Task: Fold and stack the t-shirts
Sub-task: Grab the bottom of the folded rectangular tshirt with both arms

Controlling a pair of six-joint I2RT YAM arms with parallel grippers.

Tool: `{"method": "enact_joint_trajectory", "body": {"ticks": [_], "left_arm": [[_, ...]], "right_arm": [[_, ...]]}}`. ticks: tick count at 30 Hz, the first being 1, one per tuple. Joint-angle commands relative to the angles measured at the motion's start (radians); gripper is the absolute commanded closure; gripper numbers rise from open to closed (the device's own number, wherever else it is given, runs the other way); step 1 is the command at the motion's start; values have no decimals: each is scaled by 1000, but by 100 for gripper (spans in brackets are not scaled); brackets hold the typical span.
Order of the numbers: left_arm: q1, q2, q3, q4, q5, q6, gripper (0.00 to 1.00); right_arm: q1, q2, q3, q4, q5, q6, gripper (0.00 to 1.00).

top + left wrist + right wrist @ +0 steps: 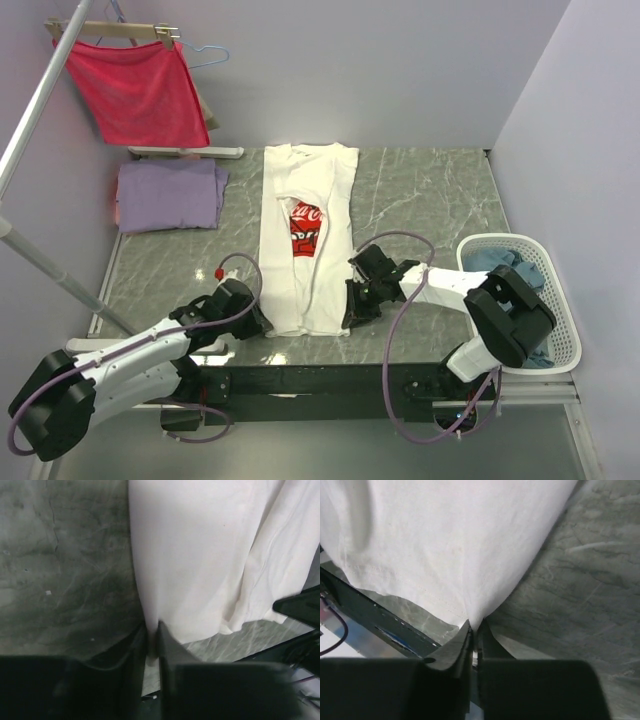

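Two main risks, biggest thing first. The counter [430,200] carries the white tee [305,180] down its middle as a long narrow strip, sides folded in, collar far, hem near. If the hem gets lifted and carried far for the next fold, nothing pins the side flaps and they could flop open. An uneven pull between the arms would skew the strip or drag the whole tee instead of folding it. The red print [305,228] shows through a gap mid-strip, so the flaps don't fully meet and look loose.

The left pincer [152,639] is clenched on the tee's near-left hem corner. The right pincer [474,630] is clenched on the near-right corner. Both bite only a thin bit of cloth at the tips, a shallow hold that could slip mid-lift. I can't tell if either has all the layers. Holding just one would peel the fold apart.

Edges and room:
- **Near:** the hem sits a little short of the counter's near edge, with a strip of bare counter before the dark base rail, so there's little room nearer.
- **Far:** the collar reaches almost to the far edge.
- **Sides:** there's bare counter left and right of the strip.
- **Right:** the basket [565,300] at the right edge, with the grey-blue tee [495,262] in it, is close to the right arm's elbow, so a swing could knock it.
- **Far left:** the lavender tee [168,195] lies folded, well apart.
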Motion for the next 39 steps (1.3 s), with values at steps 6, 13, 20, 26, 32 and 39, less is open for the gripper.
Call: {"method": "enact_joint_trajectory", "body": {"ticks": [6,13,20,26,32,39], "left_arm": [[-21,89,-11,-130,-45,-16,99],[-60,75,-9,-166,-50,-60,99],[-109,64,3,-168,-40,-71,96],[-126,18,2,-153,-48,-91,52],[-135,26,-18,-116,-34,-111,61],[-175,98,46,-131,-45,-91,99]], "right_arm": [[7,-46,24,-219,288,19,100],[7,-152,-28,-310,381,55,100],[8,-158,-65,-235,280,39,100],[7,-166,-74,-216,275,35,54],[7,-146,-89,-179,246,30,56],[8,-208,-114,-169,218,10,100]]}}
